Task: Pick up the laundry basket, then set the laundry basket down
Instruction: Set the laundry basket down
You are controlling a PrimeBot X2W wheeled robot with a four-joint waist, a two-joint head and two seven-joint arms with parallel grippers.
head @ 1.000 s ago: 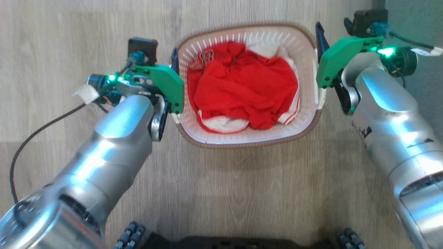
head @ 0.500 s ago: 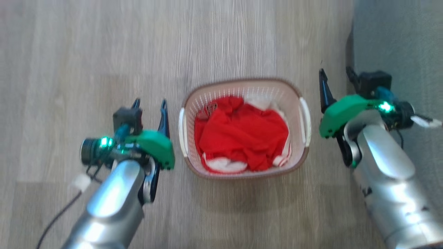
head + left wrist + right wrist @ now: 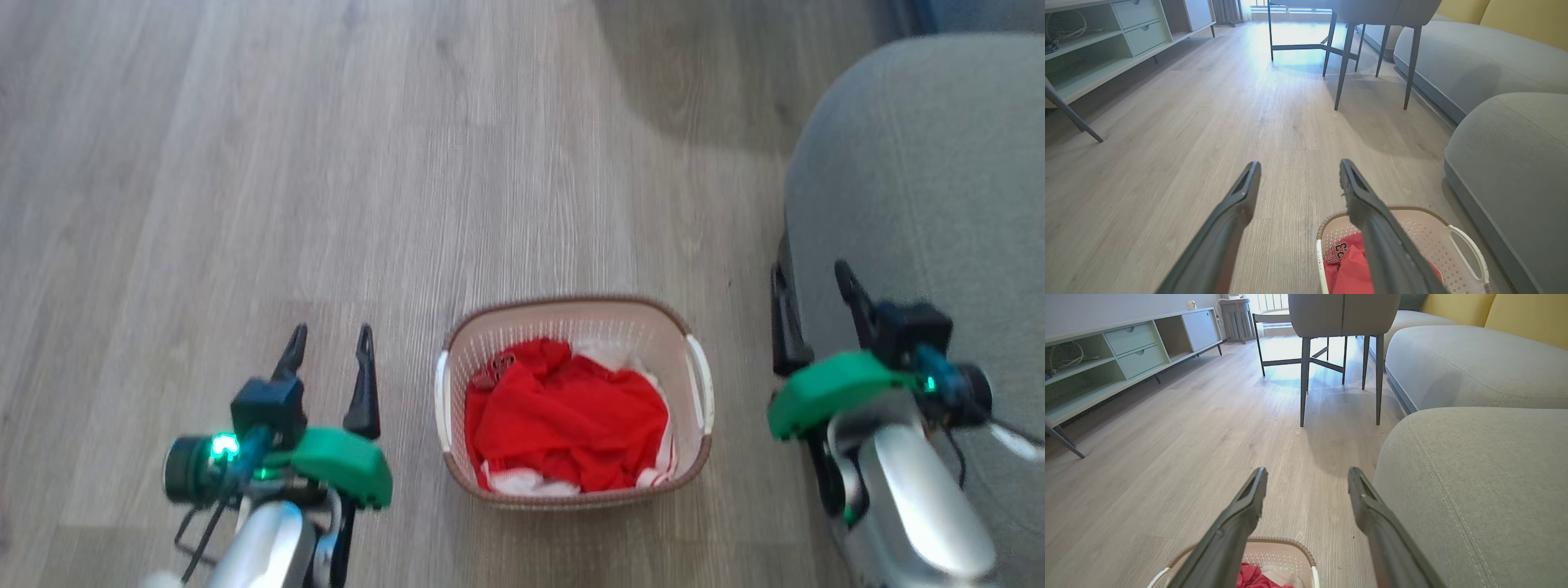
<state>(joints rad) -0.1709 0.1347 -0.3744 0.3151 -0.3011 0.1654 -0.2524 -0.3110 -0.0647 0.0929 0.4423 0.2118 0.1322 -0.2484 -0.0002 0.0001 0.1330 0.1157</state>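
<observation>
Crosswise, the laundry basket (image 3: 571, 322) lies lengthwise between left claw (image 3: 331, 331) and right claw (image 3: 808, 269), both spread wide.

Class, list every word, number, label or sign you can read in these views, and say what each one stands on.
Lettering on the red garment in the laundry basket: dark outlined letters on a fold, perhaps starting "C", too crumpled and cut off to read.
The same print in the head view: a blur, unreadable.
No other text is legible.
</observation>
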